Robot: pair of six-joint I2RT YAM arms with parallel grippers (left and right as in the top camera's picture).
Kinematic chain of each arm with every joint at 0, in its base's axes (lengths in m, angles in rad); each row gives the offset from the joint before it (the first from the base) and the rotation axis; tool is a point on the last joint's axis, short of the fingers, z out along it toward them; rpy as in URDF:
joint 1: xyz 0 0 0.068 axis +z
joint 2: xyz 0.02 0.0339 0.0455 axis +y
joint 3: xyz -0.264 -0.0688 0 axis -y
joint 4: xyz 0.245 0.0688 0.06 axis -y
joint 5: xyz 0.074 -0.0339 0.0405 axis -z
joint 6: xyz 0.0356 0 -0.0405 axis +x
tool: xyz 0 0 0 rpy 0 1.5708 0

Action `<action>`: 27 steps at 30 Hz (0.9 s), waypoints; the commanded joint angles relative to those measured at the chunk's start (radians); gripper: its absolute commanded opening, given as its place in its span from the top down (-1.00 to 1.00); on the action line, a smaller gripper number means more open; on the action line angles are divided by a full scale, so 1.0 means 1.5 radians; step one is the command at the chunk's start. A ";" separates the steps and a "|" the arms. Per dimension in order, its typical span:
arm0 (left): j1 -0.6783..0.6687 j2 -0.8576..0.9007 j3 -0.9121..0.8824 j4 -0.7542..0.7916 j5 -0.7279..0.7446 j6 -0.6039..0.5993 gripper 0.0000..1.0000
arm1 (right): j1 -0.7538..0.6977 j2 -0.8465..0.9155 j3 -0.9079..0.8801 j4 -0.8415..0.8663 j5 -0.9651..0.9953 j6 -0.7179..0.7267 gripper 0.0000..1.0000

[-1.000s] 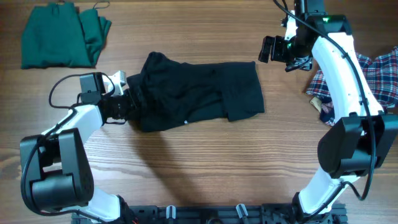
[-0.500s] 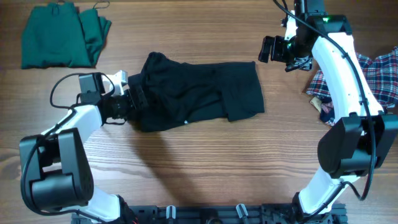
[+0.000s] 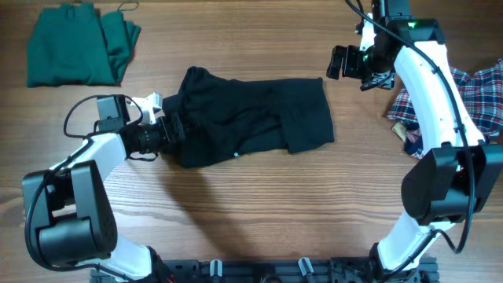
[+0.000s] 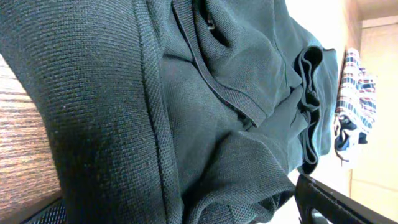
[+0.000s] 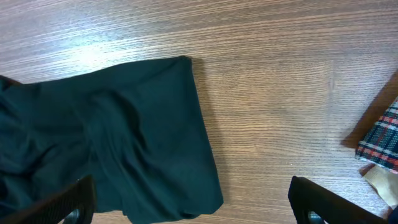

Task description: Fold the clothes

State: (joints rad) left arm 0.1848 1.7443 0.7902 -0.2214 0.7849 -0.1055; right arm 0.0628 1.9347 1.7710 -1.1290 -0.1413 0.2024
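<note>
Black garment [image 3: 251,118] between spread left fingers [image 4: 339,205]

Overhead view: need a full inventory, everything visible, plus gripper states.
black garment: 1, black, rumpled, spread across the table centre.
green garment: 1, dark green, folded, far left corner.
plaid garment: 1, red, blue and white check, bunched at the right edge, partly behind the right arm.
table: 1, brown wood grain, under everything.
left gripper: 1, black, at the left edge of the black garment; open, cloth fills its wrist view.
right gripper: 1, black, open, beside the black garment's far right corner, holding nothing.
</note>
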 commanded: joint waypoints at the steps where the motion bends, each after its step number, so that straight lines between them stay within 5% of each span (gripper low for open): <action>1: 0.009 0.017 -0.013 -0.005 0.009 0.016 -1.00 | 0.001 0.004 -0.008 -0.001 -0.011 -0.013 -0.99; 10: 0.066 0.017 -0.013 -0.021 0.010 0.016 -1.00 | 0.001 0.004 -0.008 0.002 -0.011 -0.013 -0.99; 27: -0.025 0.017 -0.013 -0.021 -0.033 0.012 -0.99 | 0.001 0.004 -0.008 0.004 -0.011 -0.013 -0.99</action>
State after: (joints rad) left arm 0.1577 1.7485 0.7902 -0.2436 0.8047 -0.1055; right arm 0.0628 1.9347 1.7710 -1.1255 -0.1413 0.1989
